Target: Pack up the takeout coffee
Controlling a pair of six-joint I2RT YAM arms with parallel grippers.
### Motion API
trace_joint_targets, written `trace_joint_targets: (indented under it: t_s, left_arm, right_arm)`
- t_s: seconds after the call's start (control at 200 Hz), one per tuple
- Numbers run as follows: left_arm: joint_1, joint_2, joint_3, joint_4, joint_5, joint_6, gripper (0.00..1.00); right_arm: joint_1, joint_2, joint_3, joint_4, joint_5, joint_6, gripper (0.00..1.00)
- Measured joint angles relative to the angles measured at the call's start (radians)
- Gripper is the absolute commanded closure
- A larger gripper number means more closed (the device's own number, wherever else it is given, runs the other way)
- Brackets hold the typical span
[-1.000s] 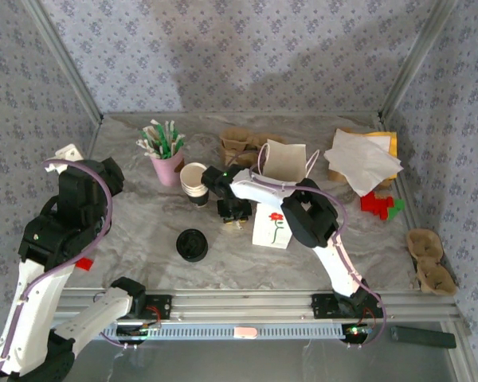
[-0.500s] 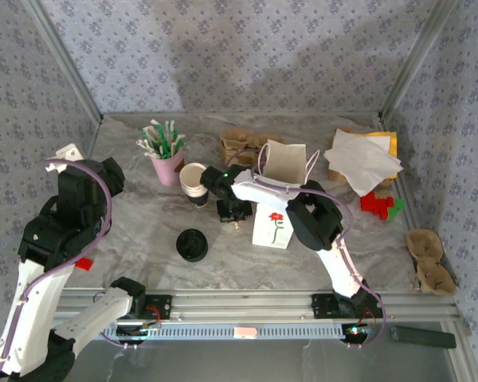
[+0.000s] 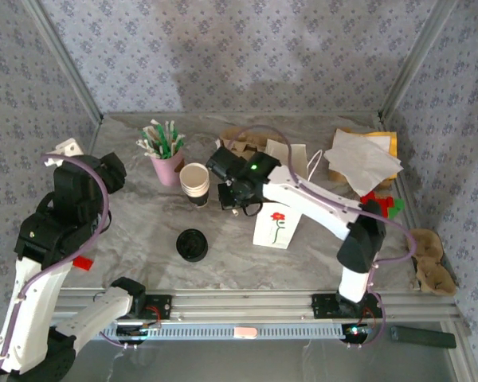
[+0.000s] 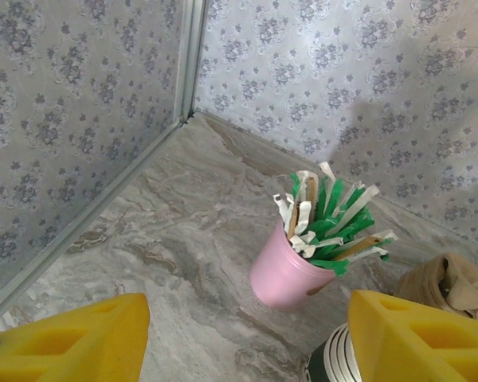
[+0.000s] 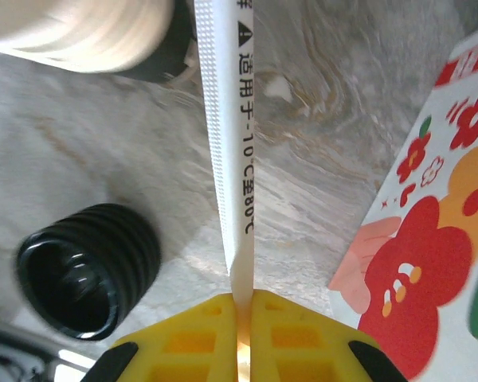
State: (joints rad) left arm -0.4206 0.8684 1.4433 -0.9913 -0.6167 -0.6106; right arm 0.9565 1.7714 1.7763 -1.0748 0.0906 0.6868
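The takeout coffee cups are in view. My right gripper [image 5: 241, 298] is shut on a thin flat white strip with black print [image 5: 223, 151], which sticks up from the yellow fingertips. From above, this gripper [image 3: 237, 203] hovers between the stack of lidless white cups [image 3: 194, 181] and the white flowered paper bag [image 3: 275, 227]. A low ribbed pile of black lids [image 5: 88, 267] lies below left of the strip, also seen on the table as black lids [image 3: 192, 244]. My left gripper [image 4: 239, 350] is open and empty, facing a pink cup of green and white sticks [image 4: 291, 274].
Brown cup carriers [image 3: 240, 143] lie behind the bag. White napkins [image 3: 362, 163] are at the back right, a red and green item [image 3: 380, 205] beside them, and another carrier [image 3: 430, 259] at the right edge. Patterned walls close in three sides.
The right gripper closed on the white strip and rose well above the table. Its elbow swung out to the right. The left arm barely moved.
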Motion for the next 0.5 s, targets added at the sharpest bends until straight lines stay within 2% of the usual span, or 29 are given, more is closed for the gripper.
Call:
trace_joint_targets:
  t_s: [0.26, 0.395, 0.5]
  left_arm:
    - [0.0, 0.058, 0.077, 0.009, 0.109, 0.02, 0.33]
    - [0.0, 0.084, 0.088, 0.058, 0.244, 0.054, 0.33]
    - [0.0, 0.128, 0.118, 0.088, 0.366, 0.076, 0.33]
  right_arm:
    - [-0.026, -0.198, 0.117, 0.002, 0.011, -0.108, 0.89]
    - [-0.052, -0.327, 0.123, 0.012, 0.054, -0.171, 0.88]
    - [-0.095, -0.448, 0.049, 0.045, 0.079, -0.224, 0.88]
